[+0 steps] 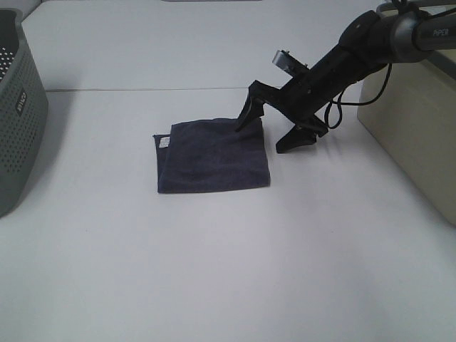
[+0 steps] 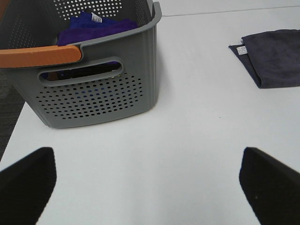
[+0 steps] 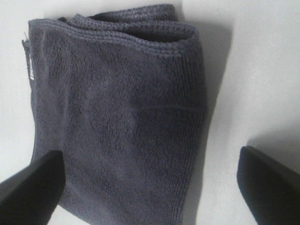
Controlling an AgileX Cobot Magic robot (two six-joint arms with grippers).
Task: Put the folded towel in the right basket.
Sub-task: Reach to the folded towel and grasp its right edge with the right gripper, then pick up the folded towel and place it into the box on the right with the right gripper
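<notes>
A folded dark grey towel (image 1: pixel 212 155) with a small white tag lies flat in the middle of the white table; it also shows in the right wrist view (image 3: pixel 117 117) and at the edge of the left wrist view (image 2: pixel 276 56). My right gripper (image 1: pixel 274 132) is open at the towel's far right corner, one finger on the towel's edge, the other off it on the table. The right basket (image 1: pixel 413 121) is a cream box at the right edge. My left gripper (image 2: pixel 150 183) is open and empty above bare table, out of the exterior view.
A grey perforated basket (image 1: pixel 18 107) stands at the left edge; in the left wrist view (image 2: pixel 103 89) it has an orange handle and holds blue and purple cloths. A seam runs across the table behind the towel.
</notes>
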